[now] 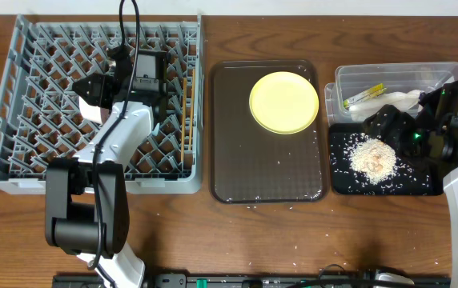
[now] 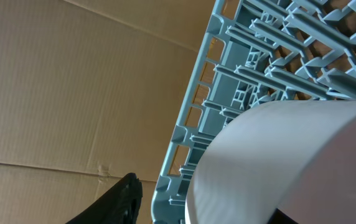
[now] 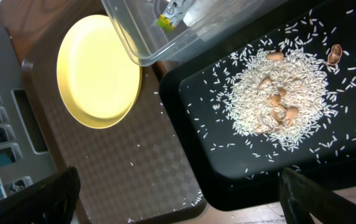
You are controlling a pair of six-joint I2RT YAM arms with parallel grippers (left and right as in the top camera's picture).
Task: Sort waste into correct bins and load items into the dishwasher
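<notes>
One item sits outside the dish rack (image 1: 21,104) as far as you can see: the pale-yellow plate (image 1: 283,102), flat on the brown serving tray (image 1: 245,160).

Waste looks sorted. The sachet wrapper (image 1: 363,98) and napkin (image 1: 401,100) are in the clear tub (image 1: 397,74). The rice scraps (image 1: 373,156) are piled on the black tray (image 1: 421,180), with a few stray grains on the serving tray and the bench (image 1: 213,240). The chopsticks (image 1: 186,112) lie along the rack's right wall.

Left gripper (image 1: 91,88) is over the rack. Its wrist view is filled by white curved crockery (image 2: 277,162), with the rack lattice behind. Bowl or cup, can't tell. I also can't tell whether the jaws grip it or stand clear, since the fingers barely show. My read: you're on the loading step, placing this piece.

Right gripper (image 3: 178,199) has its jaws wide apart and empty, above the black tray beside the rice.

Next move:
- Confirm the release, then lift the left arm straight up, clear of the pegs.
- The plate lies flat with a thin rim, so go for a low edge pick.
- The right arm is nearer the plate but the rack is on the left side, so plan the reach.
</notes>
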